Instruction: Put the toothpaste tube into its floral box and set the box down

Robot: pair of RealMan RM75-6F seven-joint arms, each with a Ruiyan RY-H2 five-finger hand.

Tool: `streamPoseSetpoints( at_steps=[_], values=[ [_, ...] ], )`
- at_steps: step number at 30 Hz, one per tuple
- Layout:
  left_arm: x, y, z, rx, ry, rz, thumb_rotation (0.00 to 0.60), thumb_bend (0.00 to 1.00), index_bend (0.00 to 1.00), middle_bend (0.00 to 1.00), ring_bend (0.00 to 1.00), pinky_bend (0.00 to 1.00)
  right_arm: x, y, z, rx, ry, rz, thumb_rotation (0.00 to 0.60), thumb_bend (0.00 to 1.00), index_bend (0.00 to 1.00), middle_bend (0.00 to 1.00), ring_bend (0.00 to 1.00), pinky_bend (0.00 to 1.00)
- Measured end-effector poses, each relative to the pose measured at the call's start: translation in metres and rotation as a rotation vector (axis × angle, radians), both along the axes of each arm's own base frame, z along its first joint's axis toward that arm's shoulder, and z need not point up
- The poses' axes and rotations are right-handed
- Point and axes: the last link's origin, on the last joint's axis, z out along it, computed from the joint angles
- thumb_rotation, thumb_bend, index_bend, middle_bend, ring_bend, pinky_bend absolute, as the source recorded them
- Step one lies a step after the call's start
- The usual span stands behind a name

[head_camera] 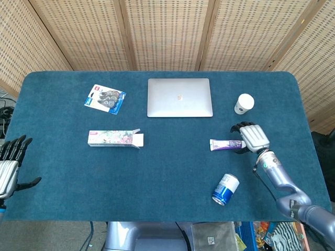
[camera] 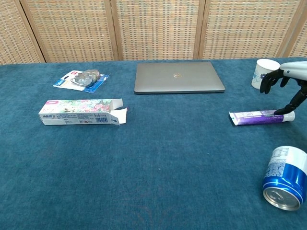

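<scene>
The purple-and-white toothpaste tube point(head_camera: 226, 145) point(camera: 259, 116) lies flat on the right side of the blue table, cap pointing right. My right hand point(head_camera: 250, 137) point(camera: 287, 81) hovers over its cap end with fingers spread and curved; the thumb tip touches the tube near the cap, and nothing is gripped. The floral box point(head_camera: 115, 138) point(camera: 80, 112) lies on its side at the left, its flaps open towards the right. My left hand point(head_camera: 10, 166) hovers over the table's left edge, fingers apart and holding nothing; only the head view shows it.
A closed silver laptop point(head_camera: 180, 97) point(camera: 178, 77) lies at the back centre. A paper cup point(head_camera: 244, 103) point(camera: 262, 73) stands just behind my right hand. A blue can point(head_camera: 225, 189) point(camera: 285, 178) lies on its side near the front right. A blister pack point(head_camera: 105, 99) point(camera: 81, 79) rests back left.
</scene>
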Motion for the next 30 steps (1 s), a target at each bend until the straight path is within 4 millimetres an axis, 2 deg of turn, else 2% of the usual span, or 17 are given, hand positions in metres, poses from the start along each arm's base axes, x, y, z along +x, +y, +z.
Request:
streamPoseSetpoints(
  at_steps=[8, 17, 21, 25, 30],
  values=[
    [0.0, 0.002, -0.001, 0.0, 0.003, 0.012, 0.6, 0.14, 0.0, 0.0, 0.0, 0.0, -0.007, -0.005, -0.014, 0.017, 0.031, -0.015, 0.6, 0.21, 0.34, 0.34, 0.24, 0.26],
    [-0.001, 0.004, -0.001, 0.0, 0.004, 0.017, 0.6, 0.14, 0.0, 0.0, 0.0, 0.0, -0.018, -0.014, -0.02, 0.028, 0.074, -0.065, 0.6, 0.25, 0.37, 0.37, 0.26, 0.27],
    [-0.001, 0.005, -0.002, -0.001, 0.004, 0.022, 0.6, 0.14, 0.0, 0.0, 0.0, 0.0, -0.022, -0.017, -0.019, 0.027, 0.089, -0.078, 0.6, 0.28, 0.44, 0.44, 0.32, 0.29],
    [-0.001, 0.006, -0.003, -0.007, 0.007, 0.023, 0.6, 0.14, 0.0, 0.0, 0.0, 0.0, -0.023, -0.018, -0.02, 0.03, 0.097, -0.075, 0.6, 0.35, 0.55, 0.55, 0.42, 0.4],
    [-0.001, 0.007, -0.005, -0.012, 0.012, 0.024, 0.6, 0.14, 0.0, 0.0, 0.0, 0.0, -0.022, -0.017, -0.02, 0.038, 0.108, -0.062, 0.6, 0.44, 0.61, 0.61, 0.48, 0.41]
  ],
)
